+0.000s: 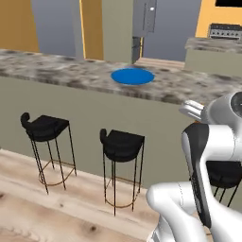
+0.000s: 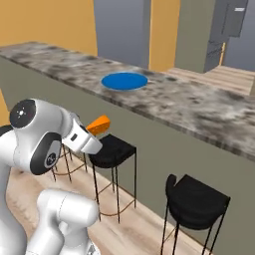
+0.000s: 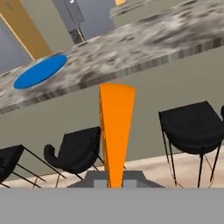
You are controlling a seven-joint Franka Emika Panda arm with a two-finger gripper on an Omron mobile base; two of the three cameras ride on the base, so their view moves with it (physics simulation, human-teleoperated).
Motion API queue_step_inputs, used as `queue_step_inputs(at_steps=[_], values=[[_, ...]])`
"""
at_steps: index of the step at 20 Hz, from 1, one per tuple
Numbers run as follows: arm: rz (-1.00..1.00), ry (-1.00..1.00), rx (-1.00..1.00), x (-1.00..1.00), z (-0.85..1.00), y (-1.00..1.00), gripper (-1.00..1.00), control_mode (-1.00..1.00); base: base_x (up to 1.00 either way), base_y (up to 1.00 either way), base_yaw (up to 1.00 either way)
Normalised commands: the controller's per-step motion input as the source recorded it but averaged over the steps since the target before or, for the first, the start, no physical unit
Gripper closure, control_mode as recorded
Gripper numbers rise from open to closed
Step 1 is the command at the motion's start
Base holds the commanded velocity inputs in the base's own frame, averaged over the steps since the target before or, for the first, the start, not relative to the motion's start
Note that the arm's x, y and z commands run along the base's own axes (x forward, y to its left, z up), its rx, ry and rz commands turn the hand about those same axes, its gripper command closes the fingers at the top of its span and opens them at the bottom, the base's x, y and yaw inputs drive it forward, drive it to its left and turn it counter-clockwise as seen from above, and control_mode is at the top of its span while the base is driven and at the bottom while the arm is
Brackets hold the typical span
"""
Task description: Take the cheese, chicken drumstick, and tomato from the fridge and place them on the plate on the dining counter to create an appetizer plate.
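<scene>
Carrying the orange triangular cheese wedge (image 3: pixel 115 131), the two-finger gripper (image 3: pixel 115 181) is clamped shut on its narrow end at the bottom centre of the hand view, wide end forward so it rides clear of the black stools (image 2: pixel 113 149). The flat blue round plate (image 1: pixel 133 76) lies bare at upper centre on the mottled marble dining counter (image 1: pixel 56 68) (presumably the cheese's destination). From the right base view, the wedge pokes out beside the white arm at left centre.

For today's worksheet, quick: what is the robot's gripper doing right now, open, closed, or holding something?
Gripper: closed on the cheese, held below the dining counter.
</scene>
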Motion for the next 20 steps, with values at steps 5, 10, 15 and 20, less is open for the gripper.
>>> queue_step_inputs(at_steps=[5,10,15,20], values=[[0.0,0.0,0.0,0.0,0.0,0.0,1.0,1.0,0.37,1.0,-0.33],[0.0,0.0,0.0,0.0,0.0,0.0,1.0,1.0,0.59,0.91,-0.35],[0.0,0.0,0.0,0.0,0.0,0.0,1.0,1.0,0.99,0.13,-0.25],[0.0,0.0,0.0,0.0,0.0,0.0,1.0,1.0,0.91,-0.6,-0.06]])
